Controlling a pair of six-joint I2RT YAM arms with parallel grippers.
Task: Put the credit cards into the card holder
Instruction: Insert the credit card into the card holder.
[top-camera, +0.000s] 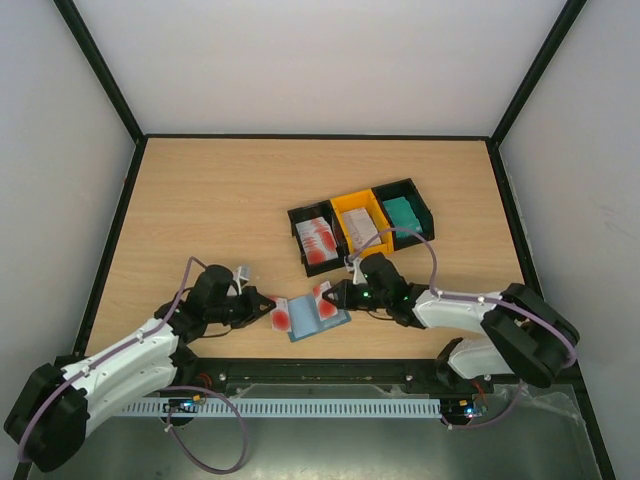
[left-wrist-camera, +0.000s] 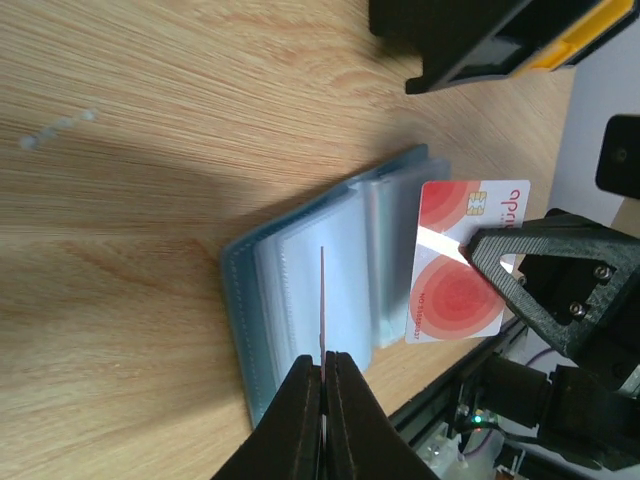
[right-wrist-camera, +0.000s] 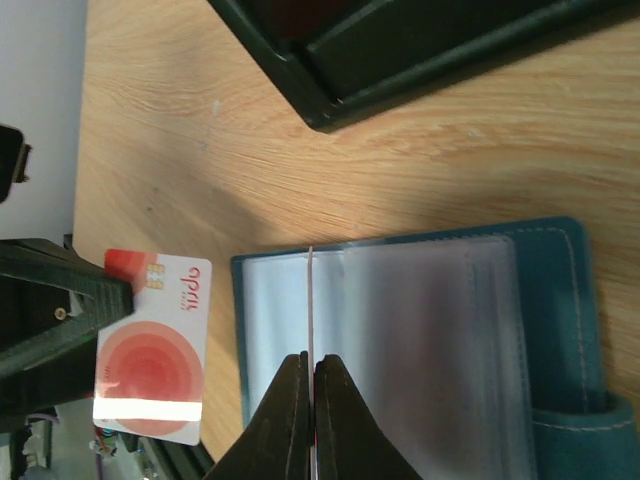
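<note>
The blue-teal card holder (top-camera: 322, 322) lies open on the table near the front edge, its clear sleeves up. My left gripper (top-camera: 266, 307) is shut on a red-and-white credit card (top-camera: 282, 318) at the holder's left edge. My right gripper (top-camera: 337, 295) is shut on a second red-and-white card (top-camera: 325, 300) over the holder's right part. In the left wrist view my gripper (left-wrist-camera: 322, 356) pinches its card edge-on (left-wrist-camera: 323, 300) above the holder (left-wrist-camera: 290, 290); the right arm's card (left-wrist-camera: 460, 262) shows flat. In the right wrist view my gripper (right-wrist-camera: 309, 358) pinches its card edge-on (right-wrist-camera: 311, 300) above the holder (right-wrist-camera: 430, 330).
Three bins stand behind the holder: a black bin (top-camera: 300, 238) with red-and-white cards, a yellow bin (top-camera: 347, 207) with whitish cards, a black bin (top-camera: 424, 205) with green-teal cards. The holder's clasp tab (right-wrist-camera: 585, 440) lies at its right end. Black-framed walls enclose the table.
</note>
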